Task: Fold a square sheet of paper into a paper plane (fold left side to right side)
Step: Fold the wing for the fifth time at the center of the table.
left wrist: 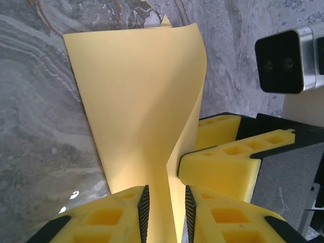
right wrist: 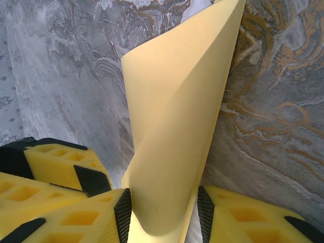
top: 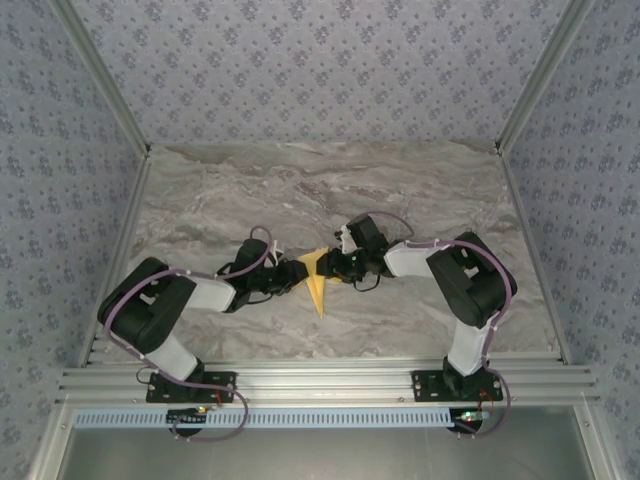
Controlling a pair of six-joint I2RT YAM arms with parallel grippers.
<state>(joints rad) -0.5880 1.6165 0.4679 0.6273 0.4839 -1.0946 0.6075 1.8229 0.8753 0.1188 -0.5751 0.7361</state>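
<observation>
In the top view the two arms reach in from the lower left and lower right and meet just below the middle of the frame, over the grey marbled table. Between their tips is the yellow paper sheet. It is partly folded and narrows to a point aimed at the bottom edge of the frame. The left tool is at its left side and the right tool at its right, both right against the paper.

In the left wrist view the sheet rises from the bottom centre to the top of the frame, with the marbled surface behind it. A soft bend runs down its middle and its right edge curls forward. The sheet passes between the left tool's two black ribbed pads, which stand a little apart with the paper in the gap. I cannot tell whether they press on it. Just right of them, the yellow fingers of the right tool lie against the sheet's right edge. The grey camera housing of the right wrist sits in the upper right.

In the right wrist view the sheet curls into a loose, open roll leaning toward the upper right corner. Its lower end fills the gap between the right tool's pads, which stand part-way apart and touch the paper on both sides, clamped on the loose fold. A yellow finger of the left tool shows at the lower left, just beside the sheet.
</observation>
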